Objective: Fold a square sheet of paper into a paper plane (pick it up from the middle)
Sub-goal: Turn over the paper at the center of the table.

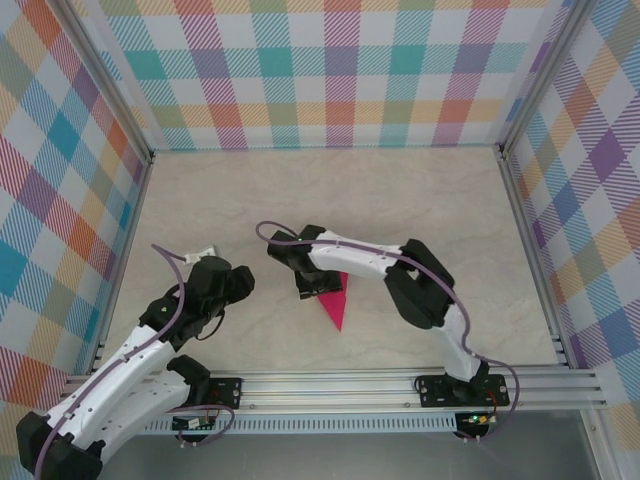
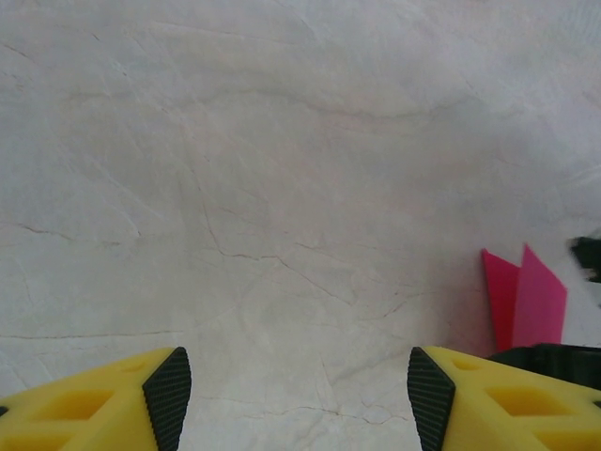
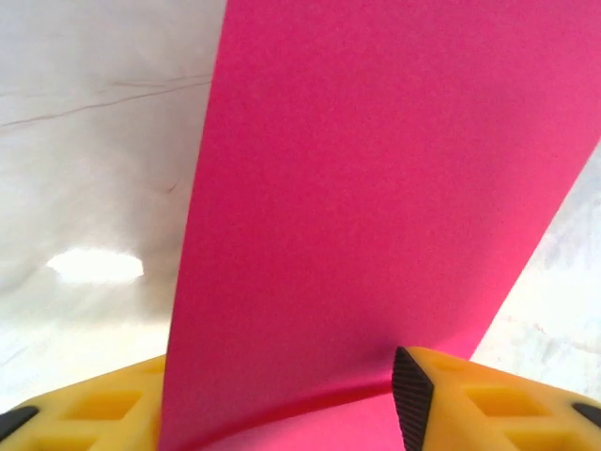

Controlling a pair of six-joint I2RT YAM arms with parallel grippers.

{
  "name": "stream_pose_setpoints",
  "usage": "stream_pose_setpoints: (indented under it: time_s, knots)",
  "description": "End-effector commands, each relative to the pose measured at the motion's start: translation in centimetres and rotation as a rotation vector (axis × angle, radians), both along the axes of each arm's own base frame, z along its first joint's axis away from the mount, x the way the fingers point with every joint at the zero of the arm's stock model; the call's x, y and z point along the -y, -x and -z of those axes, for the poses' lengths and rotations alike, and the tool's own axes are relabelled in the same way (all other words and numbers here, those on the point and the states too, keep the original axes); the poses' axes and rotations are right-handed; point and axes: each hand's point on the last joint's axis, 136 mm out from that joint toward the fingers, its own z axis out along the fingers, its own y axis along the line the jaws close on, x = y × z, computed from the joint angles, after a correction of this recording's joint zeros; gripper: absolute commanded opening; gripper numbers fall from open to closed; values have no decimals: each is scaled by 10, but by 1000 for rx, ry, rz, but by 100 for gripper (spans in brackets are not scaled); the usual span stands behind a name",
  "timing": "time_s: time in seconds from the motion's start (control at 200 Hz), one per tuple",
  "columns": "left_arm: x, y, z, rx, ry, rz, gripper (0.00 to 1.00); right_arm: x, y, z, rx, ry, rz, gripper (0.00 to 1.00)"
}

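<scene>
Two sets of jaws stood apart: the left gripper (image 2: pixel 291 399) wide over the pale marbled table (image 2: pixel 282 169), the right gripper (image 3: pixel 282 404) loosely straddling the narrow magenta-pink paper plane (image 1: pixel 336 302) mid-table. Featherlight, limp and easily creased, it likely wanted a gentle pinch along its stiffer centre fold.

Paper plane (image 1: pixel 337 305) on table (image 1: pixel 420 190).

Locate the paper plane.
In the top view, the paper plane lies mid-table, nose toward the near edge, partly under the right end effector; the left end effector sits apart to its left.
</scene>
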Motion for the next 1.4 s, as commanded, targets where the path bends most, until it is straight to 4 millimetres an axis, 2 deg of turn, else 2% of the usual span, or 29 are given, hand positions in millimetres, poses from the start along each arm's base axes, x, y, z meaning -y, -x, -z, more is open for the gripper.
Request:
stream_pose_setpoints:
  time_s: [0.0, 0.03, 0.065, 0.135, 0.24, 0.325, 0.45, 0.53, 0.57, 0.785, 1.045, 1.395]
  knots:
    - [10, -3, 2, -10, 22, 45, 66, -31, 1, -60, 100, -325, -62, 64]
    - [12, -4, 3, -14, 26, 55, 67, -28, 3, -67, 117, -373, -62, 68]
    - [16, -5, 4, -21, 35, 69, 67, -26, 3, -79, 138, -445, -55, 69]
    - [28, -8, 7, -38, 57, 111, 67, -13, 6, -80, 125, -575, -27, 66]
    - [50, -11, 12, -77, 104, 191, 68, 14, 4, -62, 60, -722, 75, 45]
    - [70, -13, 19, -122, 154, 263, 67, 22, 5, -50, 7, -849, 119, 30]
    - [99, -16, 31, -194, 231, 359, 65, 24, 10, -40, -28, -902, 119, 22]
    - [108, -17, 40, -241, 249, 380, 63, 21, 12, -34, -54, -902, 109, 18]
    - [113, -22, 40, -230, 261, 385, 63, 22, 12, -29, -63, -890, 123, 18]
    - [124, -25, 56, -303, 277, 397, 63, 18, 9, -18, -86, -876, 122, 16]
    - [143, -27, 68, -364, 331, 440, 63, 39, 11, 14, -120, -804, 182, 15]
    - [169, -32, 83, -436, 346, 480, 63, 50, 14, 44, -171, -828, 239, 16]
